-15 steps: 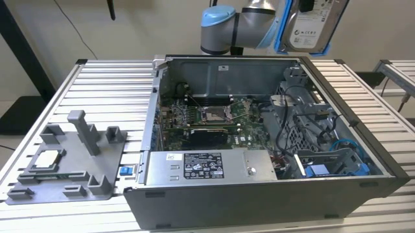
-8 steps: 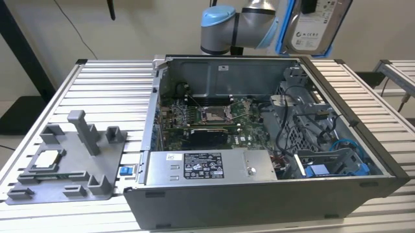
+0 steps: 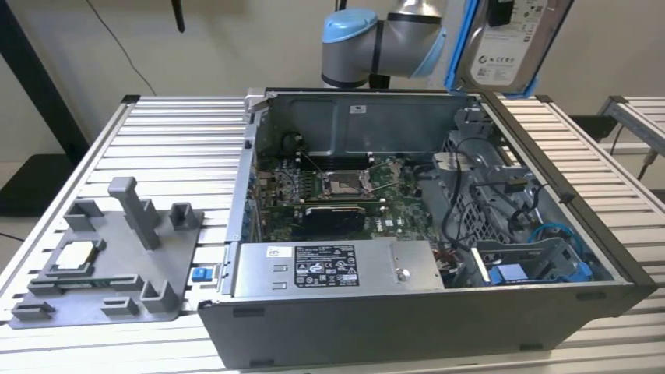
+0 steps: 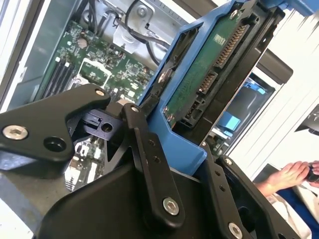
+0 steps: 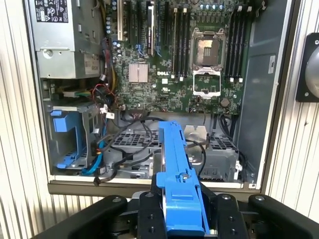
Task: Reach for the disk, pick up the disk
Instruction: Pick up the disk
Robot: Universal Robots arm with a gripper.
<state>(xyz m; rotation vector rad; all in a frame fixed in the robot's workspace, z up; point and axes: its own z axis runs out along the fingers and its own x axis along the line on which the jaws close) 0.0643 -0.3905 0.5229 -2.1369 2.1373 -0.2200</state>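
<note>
- The gripper (image 5: pixel 182 219) is clenched on the disk (image 5: pixel 180 169); in both wrist views its black fingers (image 4: pixel 149 164) press the blue bracket from either side.
- In the second wrist view the disk (image 4: pixel 209 84) stands edge-on between the fingers, its green circuit board and connector row facing the camera.
- In the exterior view the disk (image 3: pixel 509 43) hangs high at the arm (image 3: pixel 379 39), label side out, well above the open case (image 3: pixel 416 327) and clear of its rim.
- Judged from this, the reach is done and the pick-up is in hand: the disk is lifted free and touches nothing but the fingers.
- Below it, in the first wrist view, lie the motherboard (image 5: pixel 164 74), loose black cables (image 5: pixel 134 144) and a blue drive bay (image 5: pixel 70 139) at the case's side.
- In the exterior view a grey fixture (image 3: pixel 109 265) carrying a small chip (image 3: pixel 71 255) rests on the table (image 3: pixel 167 140), at the exterior view's left of the case.
- A person's hand (image 4: pixel 291 174) shows at the edge of the second wrist view, well apart from the disk.
- Any further move calls for a firm, even squeeze on the bracket, since the grip sits at one end and the disk could tilt; the path should stay clear of the case walls and cables.
</note>
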